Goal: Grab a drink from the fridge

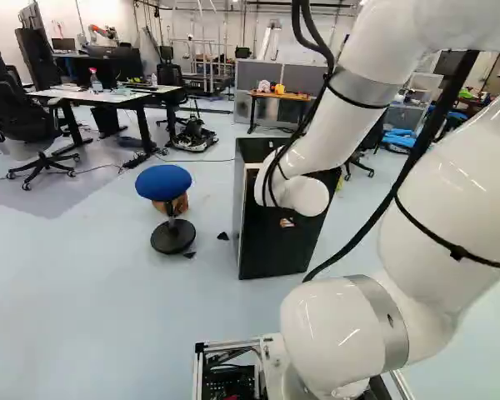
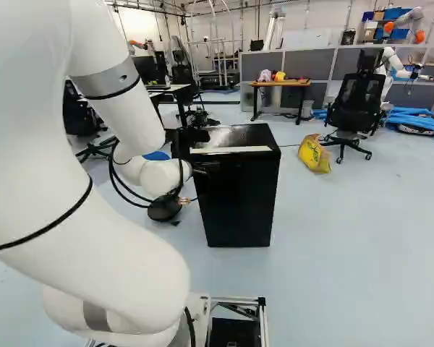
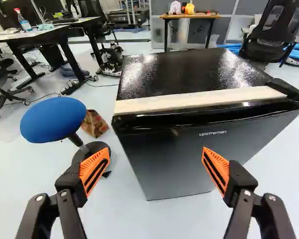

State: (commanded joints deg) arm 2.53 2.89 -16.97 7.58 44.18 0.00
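Note:
My gripper point(image 1: 286, 222) is mostly hidden by the wrist in the left base view, where a bit of orange pad shows against the black fridge point(image 1: 275, 250). In the wrist view, the gripper point(image 3: 154, 155) stands open with nothing between its fingers. Ahead of it is the fridge point(image 3: 164, 164), its front door closed and its inside hidden. A pale strip point(image 3: 194, 100) runs along the front edge of the fridge's top, with a black fitting point(image 3: 290, 90) at one end. The fridge point(image 2: 239, 195) stands upright on the floor in the right base view.
A blue-topped stool point(image 1: 163, 182) stands beside the fridge, near a brown bag point(image 3: 94, 123). On the fridge's other side are a yellow bag point(image 2: 315, 153) and a black chair point(image 2: 353, 108). Desks stand farther back, and another robot point(image 2: 394, 69) is at the back right.

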